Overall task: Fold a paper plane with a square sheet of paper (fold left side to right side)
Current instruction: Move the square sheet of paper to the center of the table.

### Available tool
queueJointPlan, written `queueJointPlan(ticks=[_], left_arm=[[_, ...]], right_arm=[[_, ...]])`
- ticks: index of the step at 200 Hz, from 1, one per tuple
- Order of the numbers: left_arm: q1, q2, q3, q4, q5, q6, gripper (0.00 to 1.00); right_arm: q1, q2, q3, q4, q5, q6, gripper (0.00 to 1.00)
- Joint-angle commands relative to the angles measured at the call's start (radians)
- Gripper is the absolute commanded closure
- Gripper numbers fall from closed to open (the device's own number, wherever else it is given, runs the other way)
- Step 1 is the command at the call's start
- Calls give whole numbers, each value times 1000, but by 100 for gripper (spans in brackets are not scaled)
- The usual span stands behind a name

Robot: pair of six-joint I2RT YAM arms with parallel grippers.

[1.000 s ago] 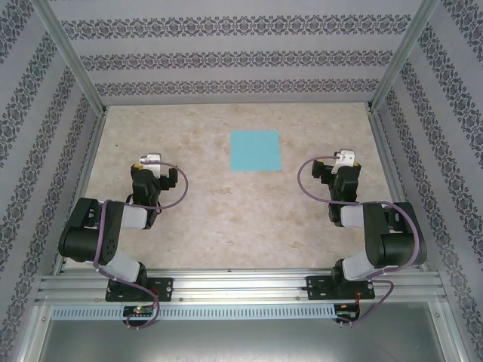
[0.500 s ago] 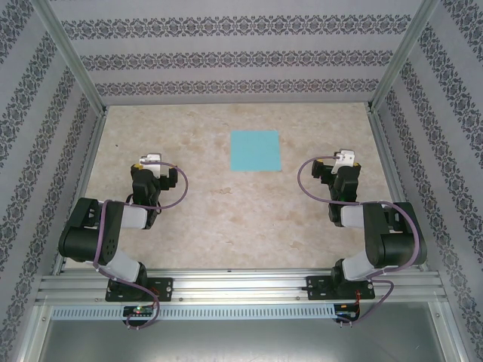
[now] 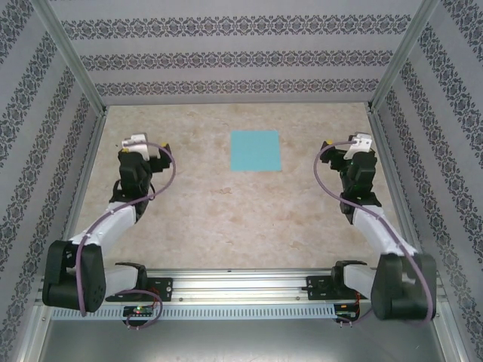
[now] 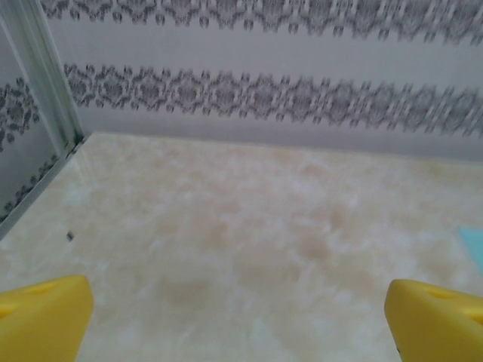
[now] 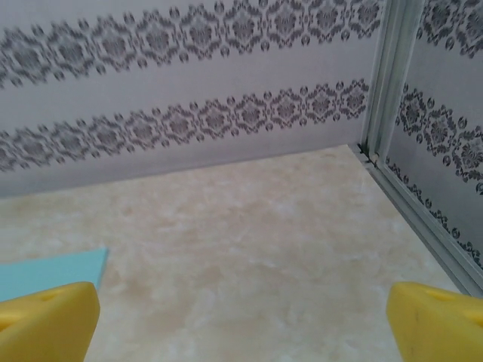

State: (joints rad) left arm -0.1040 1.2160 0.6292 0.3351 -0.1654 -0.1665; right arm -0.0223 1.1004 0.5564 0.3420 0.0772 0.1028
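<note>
The square sheet of paper (image 3: 255,150), light turquoise, lies flat and unfolded on the table's far middle. The paper plane is out of view. My left gripper (image 3: 138,151) hovers to the sheet's left and my right gripper (image 3: 356,148) to its right, both well apart from it. In the left wrist view the yellow fingers (image 4: 41,317) stand wide, the left gripper (image 4: 241,324) is open over bare table, and a sliver of the sheet (image 4: 475,245) shows at the right edge. The right gripper (image 5: 241,320) is open too, with the sheet's corner (image 5: 45,271) beside its left finger (image 5: 45,320).
The marbled beige table (image 3: 226,219) is walled by patterned panels on three sides (image 3: 241,56), with metal posts at the far corners (image 3: 90,94) (image 3: 381,90). An aluminium rail (image 3: 241,283) at the near edge carries both arm bases.
Both arms have risen. The left gripper moved straight up, the right gripper too. The sheet has not moved.
</note>
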Motion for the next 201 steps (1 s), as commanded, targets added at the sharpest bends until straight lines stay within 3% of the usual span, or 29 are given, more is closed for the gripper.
queueJointPlan(ticks=[1, 54, 107, 167, 201], left_arm=[[-1, 27, 151, -361, 126, -202, 0], [-160, 328, 411, -464, 285, -262, 0], [-369, 743, 836, -606, 323, -253, 0], [-418, 1081, 1203, -739, 386, -304, 0], [-439, 1152, 1295, -822, 404, -297, 0]], right_arm=[[-4, -93, 38, -243, -48, 119, 2], [14, -189, 126, -554, -98, 247, 2], [89, -159, 193, -706, -30, 224, 2], [131, -166, 181, -712, -18, 258, 2], [139, -159, 183, -722, -8, 260, 2]])
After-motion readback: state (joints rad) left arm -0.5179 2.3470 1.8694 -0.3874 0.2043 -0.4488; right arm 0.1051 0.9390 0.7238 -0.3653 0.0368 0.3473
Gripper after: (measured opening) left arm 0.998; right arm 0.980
